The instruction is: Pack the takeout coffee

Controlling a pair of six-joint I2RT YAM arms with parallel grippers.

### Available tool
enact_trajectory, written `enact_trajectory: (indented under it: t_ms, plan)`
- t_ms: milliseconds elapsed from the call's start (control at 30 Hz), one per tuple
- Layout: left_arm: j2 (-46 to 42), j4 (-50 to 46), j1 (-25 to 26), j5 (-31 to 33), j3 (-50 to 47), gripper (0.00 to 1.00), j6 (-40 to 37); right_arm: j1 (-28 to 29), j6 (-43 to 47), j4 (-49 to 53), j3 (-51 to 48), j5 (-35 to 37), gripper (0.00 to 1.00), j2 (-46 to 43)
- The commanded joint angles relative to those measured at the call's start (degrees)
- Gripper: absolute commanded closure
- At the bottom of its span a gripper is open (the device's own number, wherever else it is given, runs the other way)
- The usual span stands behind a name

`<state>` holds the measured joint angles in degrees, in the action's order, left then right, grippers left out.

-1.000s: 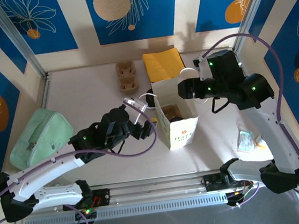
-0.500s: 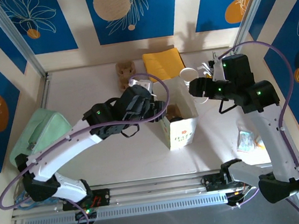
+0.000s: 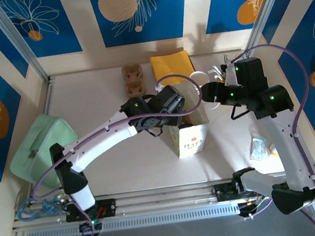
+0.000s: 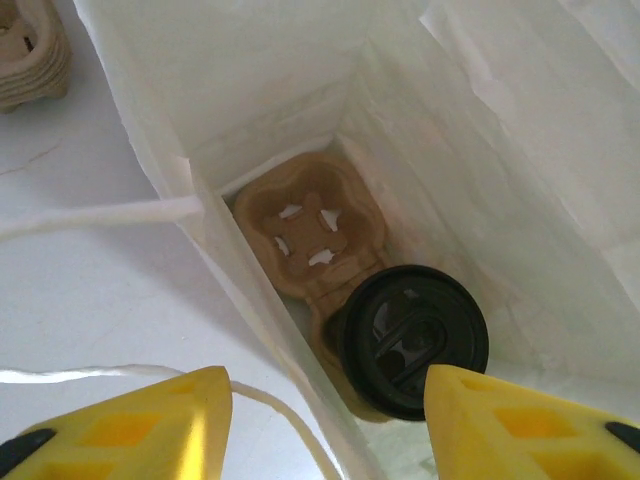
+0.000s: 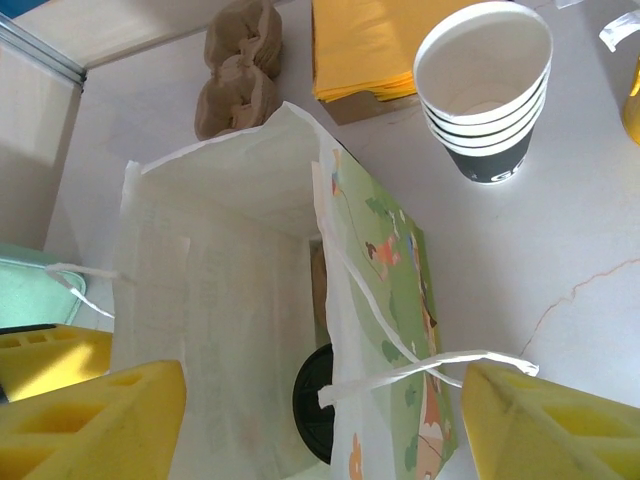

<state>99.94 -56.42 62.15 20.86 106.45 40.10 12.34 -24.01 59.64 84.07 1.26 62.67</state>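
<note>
Takeout coffee [image 4: 412, 340], lidded and upright in the carrier [image 4: 305, 225] on the floor of the bag [image 4: 520, 150], lay at lower centre directly beneath the left gripper [image 4: 325, 380], whose jaws stood apart, empty, astride the bag wall.

One white paper bag [image 3: 193, 139], one black lid [image 4: 412, 340], one stack of nested cups [image 5: 487, 140], one green pouch [image 3: 35, 146].

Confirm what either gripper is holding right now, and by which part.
Nothing held: left gripper and right gripper are both open at the paper bag's mouth, clamping nothing; the lidded cup sits inside, ungripped.
</note>
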Motion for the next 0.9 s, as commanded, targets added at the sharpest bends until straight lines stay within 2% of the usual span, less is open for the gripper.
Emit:
enact_trajectory:
  t_ms: [0,500,867]
  plan:
    - [0.9,-2.41,-0.36,2.39,2.92,0.52,-0.6,-0.49,0.25,0.94,-0.79,-0.54,0.27,-0.71]
    - [1.73,-3.07,-1.89,3.83,4.2,0.78,-0.19,-2.89,0.82,0.57,-1.09,-2.73,0.27,-0.98]
    - [0.52,-4.75,-3.15,6.55,4.48,0.87,-0.48,-3.46,0.8,-0.18,-0.67,-4.84,0.27,-0.75]
